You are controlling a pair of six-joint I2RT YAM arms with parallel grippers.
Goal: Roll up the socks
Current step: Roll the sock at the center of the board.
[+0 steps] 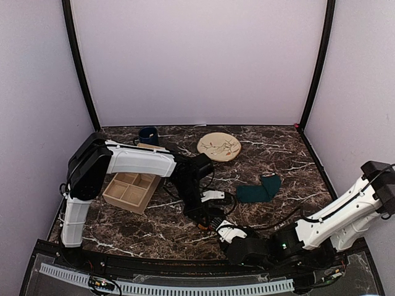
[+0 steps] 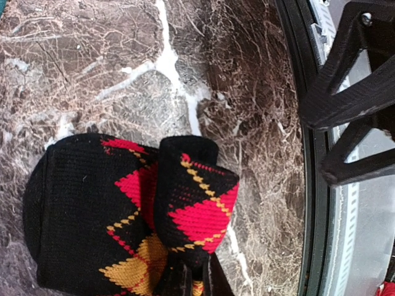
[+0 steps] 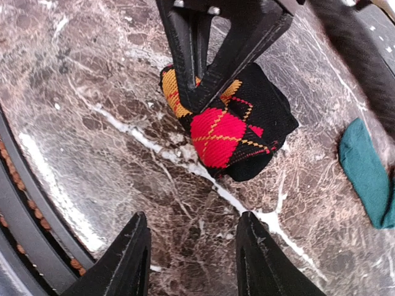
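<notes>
Lying part-rolled on the surface (image 3: pixel 92 123) near its front edge: argyle socks (image 3: pixel 237 126), soft, light, probably springing open if released. Pinching their thick fold with left gripper (image 3: pixel 192 103), nearly closed; likely being the best hold. Hovering nearby with right gripper (image 3: pixel 194 259), half-spread, empty.

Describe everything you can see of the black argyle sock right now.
The black argyle sock is knitted fabric with red and orange-yellow diamonds and thin yellow stitched lines. It is folded over into a loose, part-rolled bundle, one flap curled over the rest. It lies on the marble table near its front edge, pinched by the shut left gripper. The right gripper hangs open, apart from it.
</notes>
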